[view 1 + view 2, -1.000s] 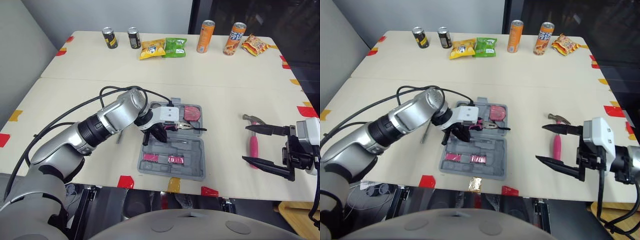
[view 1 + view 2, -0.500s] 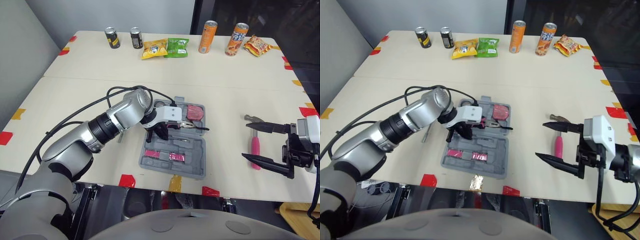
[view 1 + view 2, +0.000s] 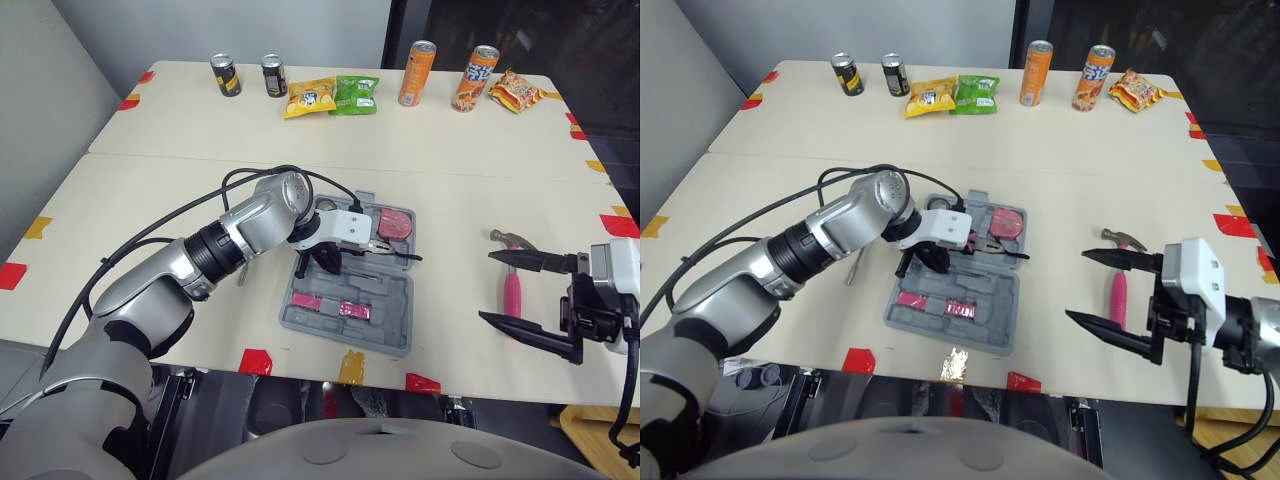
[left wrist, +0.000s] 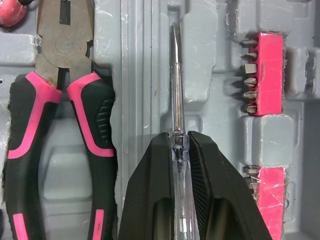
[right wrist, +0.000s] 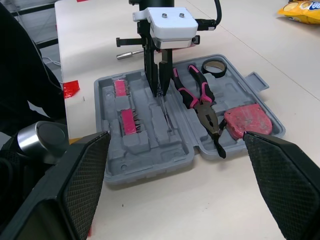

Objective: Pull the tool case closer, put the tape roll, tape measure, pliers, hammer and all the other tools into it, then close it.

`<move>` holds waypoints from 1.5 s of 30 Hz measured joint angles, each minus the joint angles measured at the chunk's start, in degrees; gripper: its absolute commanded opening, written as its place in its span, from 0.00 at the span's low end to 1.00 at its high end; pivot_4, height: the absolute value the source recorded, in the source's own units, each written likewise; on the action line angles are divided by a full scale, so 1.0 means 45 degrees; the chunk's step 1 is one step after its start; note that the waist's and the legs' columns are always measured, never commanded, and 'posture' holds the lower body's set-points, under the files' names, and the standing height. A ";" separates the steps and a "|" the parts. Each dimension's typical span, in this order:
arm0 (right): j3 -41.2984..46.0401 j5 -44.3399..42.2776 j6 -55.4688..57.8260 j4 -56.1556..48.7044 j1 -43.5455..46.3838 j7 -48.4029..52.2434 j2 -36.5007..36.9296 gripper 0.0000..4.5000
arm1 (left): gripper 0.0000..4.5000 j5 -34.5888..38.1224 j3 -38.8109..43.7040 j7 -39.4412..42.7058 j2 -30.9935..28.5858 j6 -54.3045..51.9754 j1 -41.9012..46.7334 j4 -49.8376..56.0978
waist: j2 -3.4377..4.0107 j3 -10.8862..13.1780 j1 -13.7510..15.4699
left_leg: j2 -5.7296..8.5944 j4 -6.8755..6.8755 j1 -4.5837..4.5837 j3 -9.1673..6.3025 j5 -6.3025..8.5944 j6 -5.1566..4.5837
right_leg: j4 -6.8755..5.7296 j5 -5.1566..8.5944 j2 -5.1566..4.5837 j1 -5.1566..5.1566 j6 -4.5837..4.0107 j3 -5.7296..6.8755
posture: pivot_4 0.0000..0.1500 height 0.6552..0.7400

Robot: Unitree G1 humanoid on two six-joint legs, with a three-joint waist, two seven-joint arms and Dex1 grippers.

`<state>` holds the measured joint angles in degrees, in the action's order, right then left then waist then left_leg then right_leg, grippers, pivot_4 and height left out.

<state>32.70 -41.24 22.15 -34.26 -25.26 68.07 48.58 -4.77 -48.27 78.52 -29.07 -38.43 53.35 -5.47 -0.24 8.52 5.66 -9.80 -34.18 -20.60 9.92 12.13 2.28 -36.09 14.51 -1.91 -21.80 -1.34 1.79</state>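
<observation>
left wrist view: left fingers (image 4: 150, 190) pinch one screwdriver (image 4: 176, 85) in the case (image 3: 395, 338), beside one pliers (image 4: 65, 75) and two bit racks (image 4: 261, 75). right of the case, right fingers (image 3: 528, 333) spread wide near one hammer (image 3: 511, 288) on the surface (image 3: 150, 200).

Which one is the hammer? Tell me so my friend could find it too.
Start at the open grey case near the front of the table and look to its right. The hammer lies there on the bare tabletop. It has a plain pink handle and a metal claw head, unlike the pliers in the case.
</observation>
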 measured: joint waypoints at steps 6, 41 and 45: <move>-0.0026 0.0019 -0.0001 0.0001 0.0003 0.0000 -0.0001 1.00 | 0.01 -0.0191 0.0004 0.0036 0.0087 0.0147 -0.0002 -0.0011 | 0.0000 0.0000 0.0008 | 0.0003 0.0000 0.0000 0.0000 0.0000 -0.0002 | -0.0001 0.0000 -0.0003 0.0000 0.0000 0.0001 | 1.00 1.00; -0.0566 0.0126 -0.0059 0.0108 0.0584 -0.0112 -0.0008 1.00 | 0.53 0.1579 0.3839 -0.0029 -0.0358 0.1048 -0.1403 0.0722 | 0.0007 -0.0001 -0.0084 | 0.0014 0.0000 -0.0058 -0.0003 -0.0001 -0.0022 | 0.0010 -0.0005 -0.0014 -0.0038 0.0009 0.0006 | 1.00 1.00; -0.0800 0.0148 -0.0070 0.0252 0.0752 -0.0126 -0.0030 1.00 | 0.53 0.2529 0.5185 -0.0216 -0.0378 0.1758 -0.2417 0.0555 | 0.0010 -0.0002 -0.0078 | 0.0013 -0.0008 -0.0098 -0.0010 -0.0003 -0.0025 | 0.0001 -0.0007 -0.0015 -0.0072 0.0010 0.0013 | 1.00 1.00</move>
<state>29.10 -40.57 21.83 -33.13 -21.87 67.51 48.44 6.61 -24.93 77.55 -30.77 -30.52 42.47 -2.97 -0.20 8.51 5.31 -9.74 -34.22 -21.05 9.87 12.12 2.16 -36.08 14.48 -1.98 -22.13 -1.30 1.85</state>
